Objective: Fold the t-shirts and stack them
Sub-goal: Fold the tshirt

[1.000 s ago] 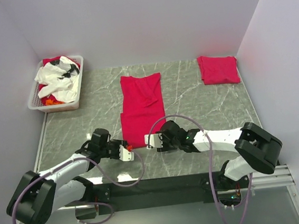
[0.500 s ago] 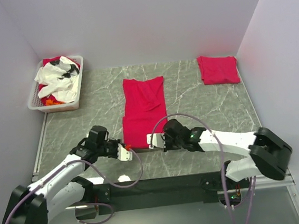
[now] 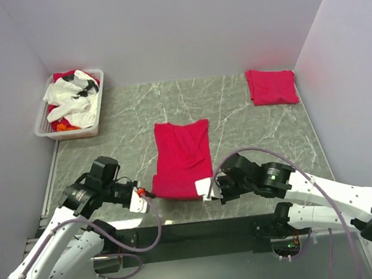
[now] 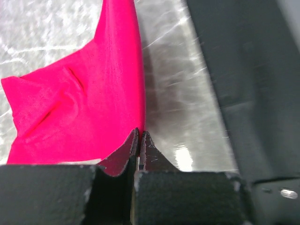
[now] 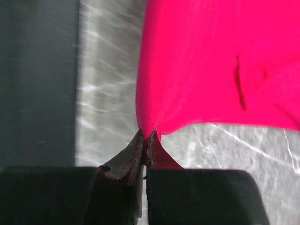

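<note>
Both tools clenched on a red t-shirt – left tool and right tool each gripping a near corner.
From the wrist cameras each tool's fingers press tight on a small tuck of cloth, and the near hem runs between them. The shirt lies lengthwise mid-bench, lightly creased. The bench is grey, marble-veined and glossy, with a black rail along its front edge. A folded t-shirt sits in the far right corner; a white slotted basket heaped with white and red cloth sits far left. Pale lilac walls close in on three sides.
</note>
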`<action>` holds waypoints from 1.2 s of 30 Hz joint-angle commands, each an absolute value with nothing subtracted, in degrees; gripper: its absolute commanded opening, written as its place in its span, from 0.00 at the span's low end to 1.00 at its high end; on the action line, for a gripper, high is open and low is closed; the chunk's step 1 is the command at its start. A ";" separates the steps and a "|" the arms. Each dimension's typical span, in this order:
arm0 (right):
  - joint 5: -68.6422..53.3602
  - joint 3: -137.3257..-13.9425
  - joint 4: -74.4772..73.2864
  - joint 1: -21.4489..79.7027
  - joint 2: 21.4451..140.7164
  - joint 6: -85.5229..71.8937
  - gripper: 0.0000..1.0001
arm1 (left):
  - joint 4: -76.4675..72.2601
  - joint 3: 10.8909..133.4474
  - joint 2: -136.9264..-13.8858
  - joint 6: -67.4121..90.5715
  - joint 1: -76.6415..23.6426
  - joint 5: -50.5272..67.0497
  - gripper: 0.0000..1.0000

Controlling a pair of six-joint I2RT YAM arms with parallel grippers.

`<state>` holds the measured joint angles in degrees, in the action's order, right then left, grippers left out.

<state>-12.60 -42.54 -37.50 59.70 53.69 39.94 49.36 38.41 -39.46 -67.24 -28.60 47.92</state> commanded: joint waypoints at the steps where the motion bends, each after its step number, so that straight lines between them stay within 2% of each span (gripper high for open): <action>1: -16.08 -46.05 -45.25 62.04 49.14 38.32 0.00 | 62.22 41.92 -36.83 -68.82 -28.74 53.70 0.01; 4: -16.18 -46.67 -45.88 62.14 47.99 38.05 0.00 | 63.28 42.45 -35.07 -66.90 -28.74 53.18 0.01; 9: -13.17 -49.74 -45.70 59.16 50.18 41.99 0.00 | 55.47 47.09 -38.13 -56.97 -28.65 51.68 0.01; 11: -15.11 -51.67 -47.02 54.61 51.50 44.54 0.00 | 54.76 49.21 -42.09 -56.52 -28.04 52.21 0.00; 15: -18.62 -54.75 -47.99 46.95 56.85 51.05 0.00 | 54.75 54.56 -49.55 -61.07 -18.59 57.64 0.01; 20: -21.62 -60.37 -48.69 39.74 64.67 59.83 0.00 | 56.60 62.65 -65.89 -65.57 -11.87 62.05 0.01; 23: -23.11 -64.24 -47.55 34.38 72.49 64.14 0.00 | 56.00 68.63 -76.26 -65.84 -9.85 63.54 0.01; 27: -24.87 -73.89 -48.95 26.92 89.32 67.58 0.00 | 50.73 76.44 -88.13 -59.61 -8.35 64.07 0.01; 31: -26.54 -89.34 -52.20 23.65 104.21 67.76 0.00 | 44.40 82.26 -101.91 -53.55 -7.47 61.97 0.01; 36: -24.88 -98.78 -51.95 22.15 118.55 66.89 0.00 | 38.60 92.18 -116.34 -43.52 -7.21 56.71 0.01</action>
<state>-25.96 -94.35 -48.97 23.00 114.17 65.98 44.21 86.54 -111.37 -50.94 -7.53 59.86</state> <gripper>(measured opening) 0.023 0.026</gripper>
